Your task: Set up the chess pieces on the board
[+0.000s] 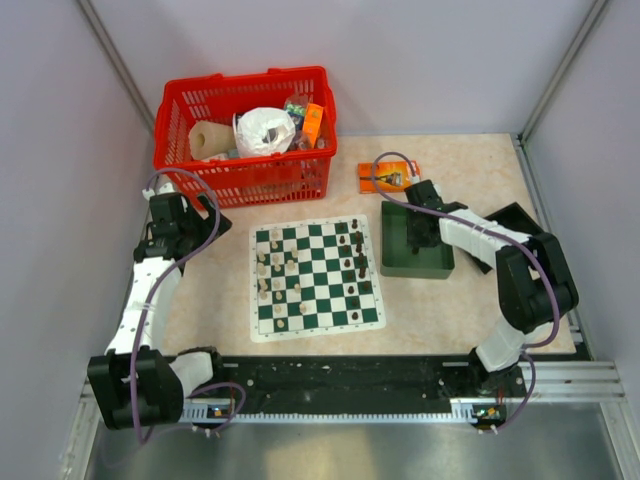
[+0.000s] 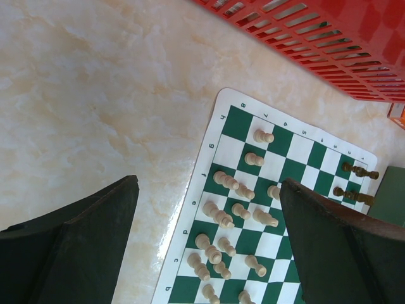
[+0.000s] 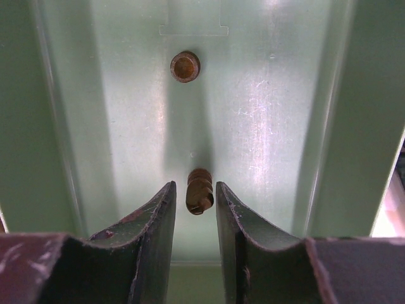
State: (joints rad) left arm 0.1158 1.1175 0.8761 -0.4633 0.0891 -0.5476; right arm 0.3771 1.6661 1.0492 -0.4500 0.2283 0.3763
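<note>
Two arms are out, on different sides. Your right arm bends at the elbow and reaches in over the tray, with the right gripper dipped inside it. Its fingers stand a narrow slot apart, straddling a dark piece that stands upright on the tray floor. The piece is close to one finger with a sliver of gap at the other, so it's not clamped. A second dark piece sits further along the floor, seen end-on. Tray walls run close on both sides of the fingers.

Your left arm stretches forward. The left gripper is spread wide, holds nothing, and hovers over the table at the board's left edge, with the basket just behind it.

The board lies flat mid-table, with the tray just to its right. Cream pieces crowd its left files and dark pieces its right.
</note>
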